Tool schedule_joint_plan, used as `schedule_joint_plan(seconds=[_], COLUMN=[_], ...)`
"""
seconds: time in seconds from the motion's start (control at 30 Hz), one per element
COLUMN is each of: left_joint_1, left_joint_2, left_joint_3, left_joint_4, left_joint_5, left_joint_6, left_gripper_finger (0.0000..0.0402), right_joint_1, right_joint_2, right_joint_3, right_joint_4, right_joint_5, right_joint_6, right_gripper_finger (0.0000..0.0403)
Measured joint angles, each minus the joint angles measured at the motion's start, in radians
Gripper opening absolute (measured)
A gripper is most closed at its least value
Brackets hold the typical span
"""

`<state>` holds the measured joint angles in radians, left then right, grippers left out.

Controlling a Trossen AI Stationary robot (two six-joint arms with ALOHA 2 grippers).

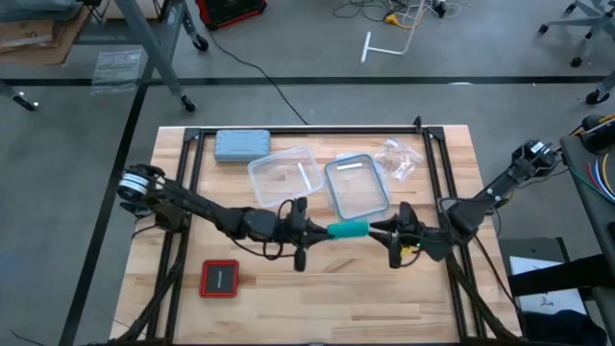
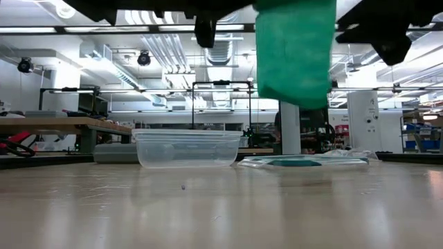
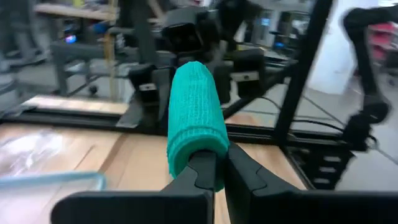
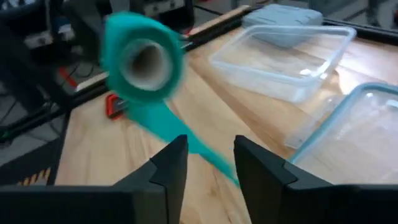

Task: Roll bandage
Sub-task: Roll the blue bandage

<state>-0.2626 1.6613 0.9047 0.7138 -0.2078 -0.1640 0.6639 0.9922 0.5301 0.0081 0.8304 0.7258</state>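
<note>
Bandage (image 1: 348,230) above wooden table (image 1: 317,298), workshop behind.

Bandage: the teal bandage (image 1: 348,230) is held up between the two grippers, over the middle of the table (image 1: 317,298).
Left gripper: the left gripper (image 1: 320,232) is at its left end.
Right gripper: the right gripper (image 1: 377,232) is at its right end.
Behind them: a clear box (image 1: 284,174) and a lid (image 1: 356,185).

Grey floor (image 1: 77,192), ceiling strip lights (image 2: 41,29)
</note>
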Motion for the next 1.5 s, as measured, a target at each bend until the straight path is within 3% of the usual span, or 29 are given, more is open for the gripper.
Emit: schedule_joint_plan(seconds=[0.27,0.47,0.97,1.33,1.5], left_joint_1=[-0.02,-0.02,-0.026,-0.03,-0.032], left_joint_2=[-0.015,-0.013,-0.013,-0.012,-0.012], left_joint_3=[0.0,0.0,0.0,0.02,0.028], left_joint_4=[-0.029,-0.03,-0.03,-0.055,-0.067], left_joint_5=[0.016,-0.019,-0.016,-0.019,-0.019], left_joint_6=[0.145,0.199,0.203,0.189,0.18], left_gripper_finger=[0.0,0.0,0.0,0.0,0.0003], right_joint_1=[0.069,0.069,0.069,0.016,0.012], right_joint_2=[0.012,0.062,0.169,0.202,0.197], right_joint_3=[0.031,0.073,0.172,0.183,0.183], right_joint_4=[0.181,0.181,0.179,0.191,0.212], right_joint_5=[-0.001,0.0,0.041,0.026,0.033], right_joint_6=[-0.249,-0.293,-0.463,-0.464,-0.464], right_gripper_finger=[0.0133,0.013,0.0169,0.014,0.0101])
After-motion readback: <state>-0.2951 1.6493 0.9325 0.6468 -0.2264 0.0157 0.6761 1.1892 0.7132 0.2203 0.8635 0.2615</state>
